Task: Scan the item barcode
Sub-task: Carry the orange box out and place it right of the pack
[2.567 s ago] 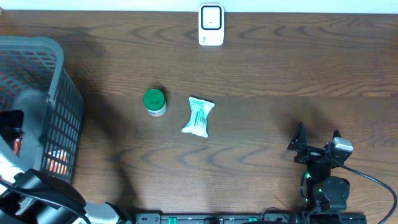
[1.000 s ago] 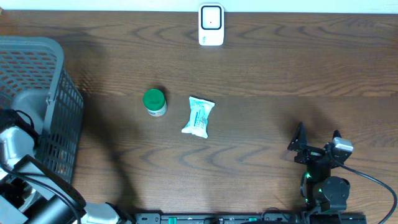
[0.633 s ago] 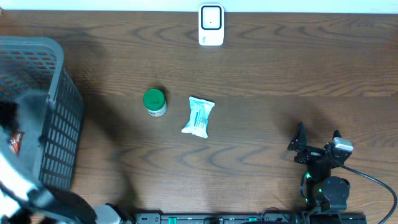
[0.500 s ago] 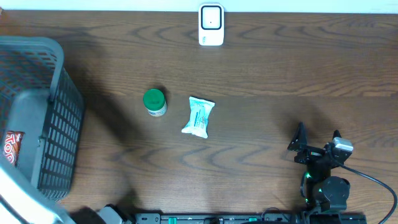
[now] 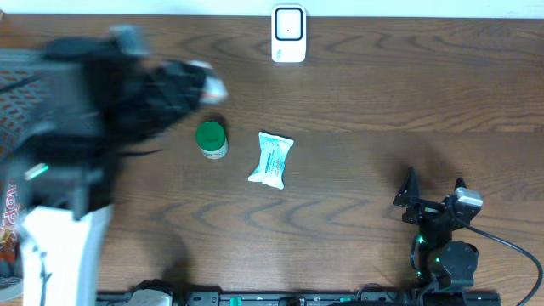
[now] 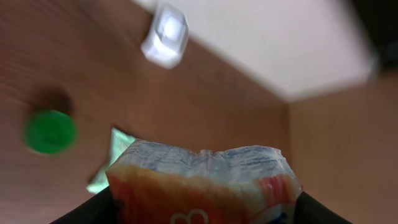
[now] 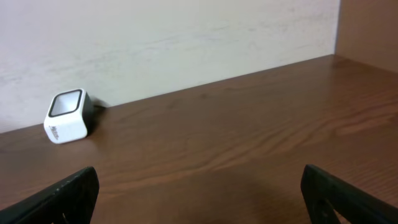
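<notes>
Left hand (image 6: pixel 199 211) grasping orange-white packet (image 6: pixel 199 177), packet square between its two sides; right hand (image 7: pixel 199 193) released, spread wide.

- The overhead camera looks straight down on my table (image 5: pixel 357 102). The far edge, with the white scanner (image 5: pixel 288 34), lies at the top of its frame.
- My left wrist camera hangs high and tilted, facing the far side. The orange-and-white packet (image 6: pixel 199 177) in my left pincer (image 6: pixel 199 210) sits close against the lens.
- My right wrist camera sits low by the tabletop and faces the far wall, with my right pincer (image 7: pixel 199 208) spread to the bottom corners.
- All three views share the scanner. The overhead and left wrist views also share the green-lidded jar (image 5: pixel 211 138) and the pale sachet (image 5: pixel 272 159).
</notes>
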{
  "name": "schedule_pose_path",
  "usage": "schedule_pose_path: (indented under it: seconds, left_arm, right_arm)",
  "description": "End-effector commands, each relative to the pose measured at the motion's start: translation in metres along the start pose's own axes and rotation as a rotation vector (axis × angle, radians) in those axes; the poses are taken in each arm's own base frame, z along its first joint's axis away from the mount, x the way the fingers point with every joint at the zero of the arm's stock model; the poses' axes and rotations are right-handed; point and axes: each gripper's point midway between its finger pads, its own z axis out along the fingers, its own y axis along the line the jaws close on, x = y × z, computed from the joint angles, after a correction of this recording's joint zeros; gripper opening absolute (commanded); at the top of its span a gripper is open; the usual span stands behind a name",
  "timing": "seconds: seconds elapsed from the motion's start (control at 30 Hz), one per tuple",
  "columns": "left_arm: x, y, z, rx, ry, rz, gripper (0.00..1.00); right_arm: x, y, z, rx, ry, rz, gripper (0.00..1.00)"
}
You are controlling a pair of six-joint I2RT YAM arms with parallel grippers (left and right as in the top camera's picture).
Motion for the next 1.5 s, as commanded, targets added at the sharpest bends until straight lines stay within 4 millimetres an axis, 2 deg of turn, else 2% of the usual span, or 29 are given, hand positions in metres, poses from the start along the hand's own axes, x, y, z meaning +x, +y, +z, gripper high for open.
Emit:
schedule_pose_path:
  seconds: [0.0,0.13,0.23,0.4,0.43,0.47,0.6,0.73,0.77,0.83,0.87,0.9,0.97,1.0,1.03,1.1,1.13,1.2,1.23,1.27,1.3,1.37,1.47]
  left_arm:
    - [0.041,-0.006,0.066,-0.154,0.086,0.165,0.65]
    - [0.088,-0.020,0.130,-0.183,0.211,0.254,0.65]
    - [0.116,-0.015,0.174,-0.217,0.288,0.278,0.66]
    - [0.160,0.029,0.238,-0.364,0.420,0.243,0.65]
    - [0.185,0.048,0.259,-0.415,0.498,0.236,0.65]
    - [0.197,0.058,0.268,-0.443,0.529,0.238,0.65]
    - [0.231,0.085,0.297,-0.505,0.597,0.260,0.65]
    - [0.248,0.096,0.310,-0.523,0.624,0.275,0.66]
    - [0.249,0.096,0.311,-0.524,0.625,0.281,0.67]
    - [0.244,0.087,0.311,-0.487,0.615,0.334,0.84]
    - [0.234,0.080,0.311,-0.463,0.601,0.372,0.93]
    - [0.217,0.069,0.307,-0.437,0.575,0.410,0.94]
    - [0.176,0.043,0.291,-0.394,0.506,0.451,0.95]
    - [0.147,0.022,0.275,-0.351,0.454,0.477,0.95]
    - [0.092,-0.016,0.238,-0.269,0.338,0.520,0.95]
    - [0.033,-0.048,0.185,-0.200,0.192,0.561,0.96]
    - [0.000,-0.058,0.150,-0.190,0.095,0.561,0.96]
    - [-0.055,-0.056,0.086,-0.233,-0.087,0.523,0.96]
    - [-0.104,-0.029,0.017,-0.342,-0.267,0.450,0.96]
    - [-0.120,-0.011,-0.010,-0.396,-0.326,0.406,0.96]
    - [-0.134,0.015,-0.042,-0.465,-0.383,0.330,0.96]
    - [-0.145,0.070,-0.091,-0.598,-0.436,0.161,0.96]
    - [-0.138,0.158,-0.152,-0.807,-0.476,-0.177,0.96]
  right_arm:
    - [0.001,-0.002,0.000,0.007,0.002,-0.014,0.99]
    - [0.001,-0.002,0.000,0.007,0.002,-0.014,0.99]
    - [0.001,-0.002,0.000,0.007,0.002,-0.014,0.99]
    - [0.001,-0.002,0.000,0.007,0.002,-0.014,0.99]
    - [0.001,-0.002,0.000,0.007,0.002,-0.014,0.99]
    - [0.001,-0.002,0.000,0.007,0.002,-0.014,0.99]
    - [0.001,-0.002,0.000,0.007,0.002,-0.014,0.99]
    - [0.001,-0.002,0.000,0.007,0.002,-0.014,0.99]
    - [0.001,-0.002,0.000,0.007,0.002,-0.014,0.99]
    - [0.001,-0.002,0.000,0.007,0.002,-0.014,0.99]
    - [0.001,-0.002,0.000,0.007,0.002,-0.014,0.99]
    - [0.001,-0.002,0.000,0.007,0.002,-0.014,0.99]
    - [0.001,-0.002,0.000,0.007,0.002,-0.014,0.99]
    - [0.001,-0.002,0.000,0.007,0.002,-0.014,0.99]
    - [0.001,-0.002,0.000,0.007,0.002,-0.014,0.99]
    - [0.001,-0.002,0.000,0.007,0.002,-0.014,0.99]
    - [0.001,-0.002,0.000,0.007,0.002,-0.014,0.99]
    - [0.001,-0.002,0.000,0.007,0.002,-0.014,0.99]
    - [0.001,-0.002,0.000,0.007,0.002,-0.014,0.99]
    - [0.001,-0.002,0.000,0.007,0.002,-0.014,0.99]
    - [0.001,-0.002,0.000,0.007,0.002,-0.014,0.99]
    - [0.001,-0.002,0.000,0.007,0.002,-0.014,0.99]
    - [0.001,-0.002,0.000,0.007,0.002,-0.014,0.99]
